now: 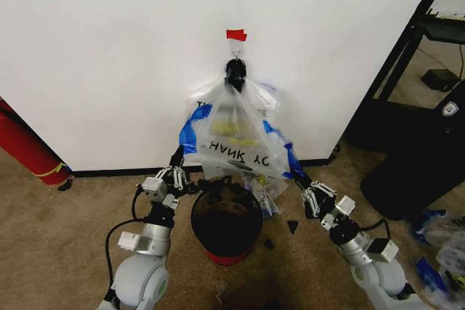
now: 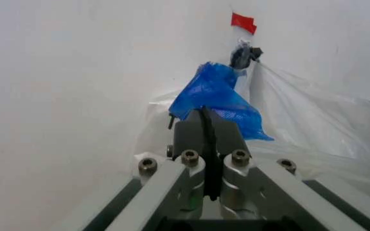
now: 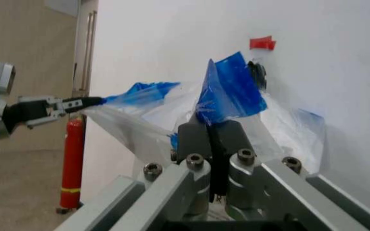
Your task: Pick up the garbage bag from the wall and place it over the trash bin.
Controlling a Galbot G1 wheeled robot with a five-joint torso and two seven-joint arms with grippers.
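Your left gripper [image 1: 179, 156] and right gripper [image 1: 296, 172] are each clamped shut on a blue edge of the garbage bag [image 1: 231, 134], which hangs on the hook [image 1: 235, 54] at 12 o'clock above the trash bin [image 1: 226, 224]; pull unevenly and the film could tear

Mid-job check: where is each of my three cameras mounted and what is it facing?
Head view: on the head, looking down at the wall, garbage bag and trash bin; both arms show.
Left wrist view: on the left wrist, facing the wall; left gripper shut on blue plastic.
Right wrist view: on the right wrist; right gripper shut on the bag, left gripper beyond.
Shared: the red tape.
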